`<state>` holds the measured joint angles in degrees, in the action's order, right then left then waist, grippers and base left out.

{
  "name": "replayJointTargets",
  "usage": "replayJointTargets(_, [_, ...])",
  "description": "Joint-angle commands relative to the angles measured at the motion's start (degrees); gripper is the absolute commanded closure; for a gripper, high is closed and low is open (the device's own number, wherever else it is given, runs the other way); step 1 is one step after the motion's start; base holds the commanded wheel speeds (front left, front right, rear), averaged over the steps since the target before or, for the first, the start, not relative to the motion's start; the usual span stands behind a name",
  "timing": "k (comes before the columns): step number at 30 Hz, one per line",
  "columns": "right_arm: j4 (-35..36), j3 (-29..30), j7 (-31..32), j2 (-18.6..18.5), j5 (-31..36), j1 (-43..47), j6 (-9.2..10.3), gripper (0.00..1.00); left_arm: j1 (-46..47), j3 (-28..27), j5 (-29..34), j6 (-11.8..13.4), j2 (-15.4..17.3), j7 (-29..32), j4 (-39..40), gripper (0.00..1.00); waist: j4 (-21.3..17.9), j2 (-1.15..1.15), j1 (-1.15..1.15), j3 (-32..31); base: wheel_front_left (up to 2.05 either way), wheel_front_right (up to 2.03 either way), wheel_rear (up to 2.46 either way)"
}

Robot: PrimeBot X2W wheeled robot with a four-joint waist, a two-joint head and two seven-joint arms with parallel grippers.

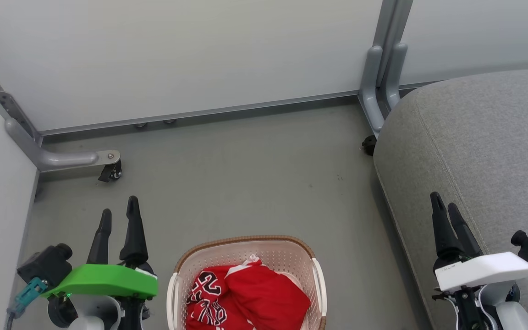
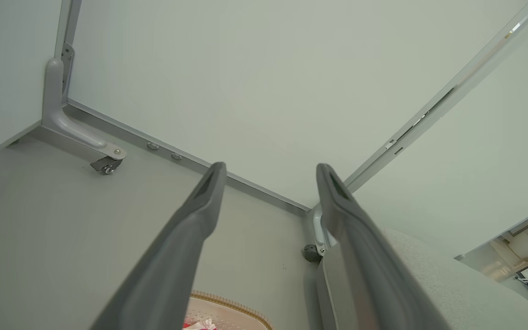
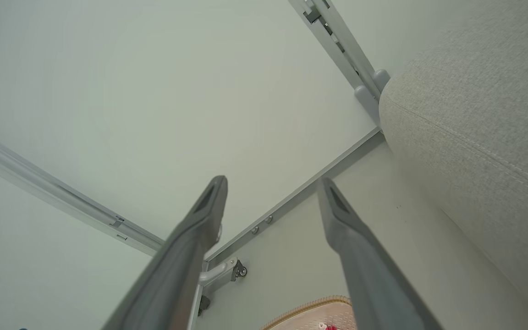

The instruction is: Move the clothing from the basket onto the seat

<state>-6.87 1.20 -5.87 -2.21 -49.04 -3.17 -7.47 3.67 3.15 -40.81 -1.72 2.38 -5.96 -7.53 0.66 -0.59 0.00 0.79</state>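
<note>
At bottom centre of head view: cream-white perforated plastic basket (image 1: 245,239), brown woven-look rim, standing on grey floor (image 1: 245,174). Inside it lie plain red garment (image 1: 268,293) and red lettered jersey (image 1: 206,295). Large grey fabric seat (image 1: 484,137) stands to its right. Left gripper (image 1: 118,211) hangs left of basket, right gripper (image 1: 442,200) over seat edge; both jaws apart.

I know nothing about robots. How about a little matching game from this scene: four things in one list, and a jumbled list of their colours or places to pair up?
Things:
1. clothing
2. basket
3. seat
4. left gripper

Descriptions:
A. grey fabric, at the right
B. dark fingers apart, ahead of a green cover
C. red, lying in the basket
D. cream with a brown rim, on the floor

Pairs: 1-C, 2-D, 3-A, 4-B
</note>
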Motion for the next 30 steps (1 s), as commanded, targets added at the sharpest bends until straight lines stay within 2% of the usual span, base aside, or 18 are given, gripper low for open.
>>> replayJointTargets(1, [0.5,-0.1,-0.6,-0.4,2.1,-0.1,-0.03,0.00,1.5,0.4,2.8,0.3,0.4,-0.6,0.7,0.00,0.0,0.27,0.00,0.0,0.00,0.00,0.00])
replayJointTargets(19, [1.5,-1.1,-3.4,-0.6,16.0,0.4,-0.02,0.00,1.5,3.2,16.0,2.8,0.8,-3.3,0.1,0.00,0.3,0.35,0.00,0.1,0.00,0.00,0.00])
replayJointTargets(30, [1.4,-1.6,-4.9,-0.6,23.1,0.4,-0.03,0.00,1.8,4.9,22.0,3.4,1.3,-4.8,0.2,0.00,0.5,0.40,0.00,0.1,0.00,0.00,0.00])
